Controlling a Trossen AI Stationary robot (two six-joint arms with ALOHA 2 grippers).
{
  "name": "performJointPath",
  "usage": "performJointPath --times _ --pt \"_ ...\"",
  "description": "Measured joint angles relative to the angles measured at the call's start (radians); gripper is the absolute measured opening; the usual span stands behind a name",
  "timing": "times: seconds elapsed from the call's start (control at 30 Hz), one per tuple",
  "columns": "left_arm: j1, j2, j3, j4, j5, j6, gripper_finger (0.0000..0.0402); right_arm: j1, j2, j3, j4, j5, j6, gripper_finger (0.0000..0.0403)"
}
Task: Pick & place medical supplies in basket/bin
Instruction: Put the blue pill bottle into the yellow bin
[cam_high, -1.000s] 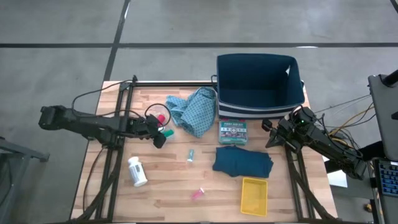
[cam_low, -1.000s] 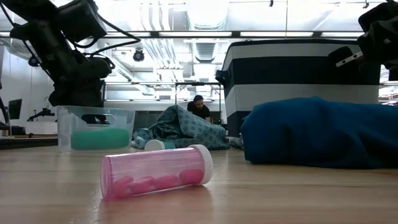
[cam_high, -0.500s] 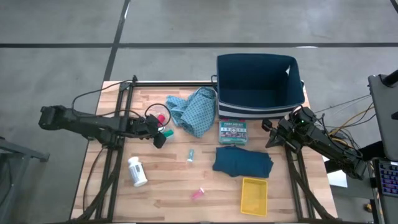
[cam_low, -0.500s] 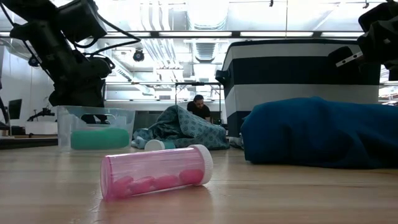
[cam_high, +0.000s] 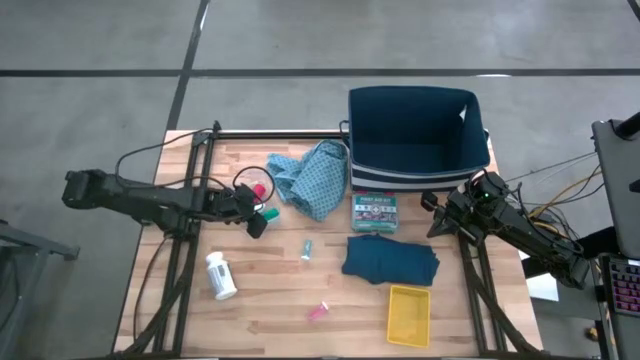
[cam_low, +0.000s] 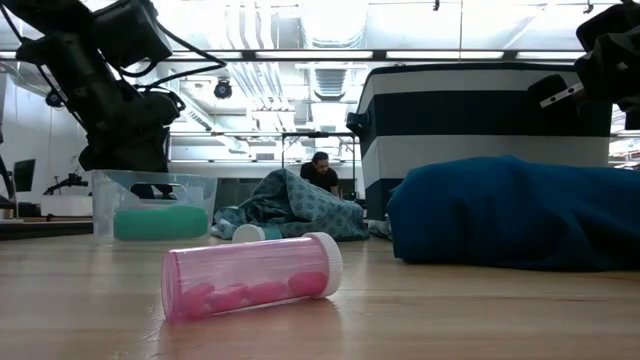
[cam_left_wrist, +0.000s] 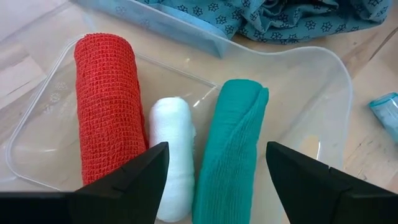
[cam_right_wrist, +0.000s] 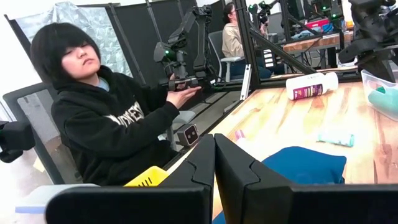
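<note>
We saw the left gripper (cam_left_wrist: 214, 165) spread wide over a clear tray (cam_left_wrist: 314, 99) on the tabletop (cam_high: 270, 290), where the red roll (cam_left_wrist: 102, 106), white roll (cam_left_wrist: 174, 155) and green roll (cam_left_wrist: 233, 149) lay side by side. The right gripper (cam_right_wrist: 214, 158) sat closed, empty, near the basket (cam_high: 415, 140).

— Where's the left arm?
— Stretched across the table's left side, its left gripper (cam_high: 259, 205) low, fingers (cam_left_wrist: 134, 177) spread apart.
— And the right one?
— Folded at the table's right edge, waiting. The right gripper (cam_high: 440, 215) points inward, its fingers (cam_right_wrist: 202, 168) pressed together.
</note>
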Motion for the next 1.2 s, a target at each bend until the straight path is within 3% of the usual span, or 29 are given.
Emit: performJointPath --times 0.37,0.8,1.0,1.2 --pt "-0.001 -0.001 0.017 0.005 0.000 0.066 0.0271 0.000 0.000 0.000 0.000 0.000 0.000 0.0008" --pt "-0.014 -0.002 0.233 -0.050 -0.077 0.153 0.0269 0.000 0.000 0.000 0.000 0.000 0.000 0.0008" --pt "-0.094 0.030 0.329 -0.028 -0.181 0.097 0.0269 0.000 0.000 0.000 0.000 0.000 0.000 0.0008" --pt "-0.209 0.140 0.457 -0.085 -0.267 0.034 0.0271 0.000 0.000 0.000 0.000 0.000 0.000 0.0008"
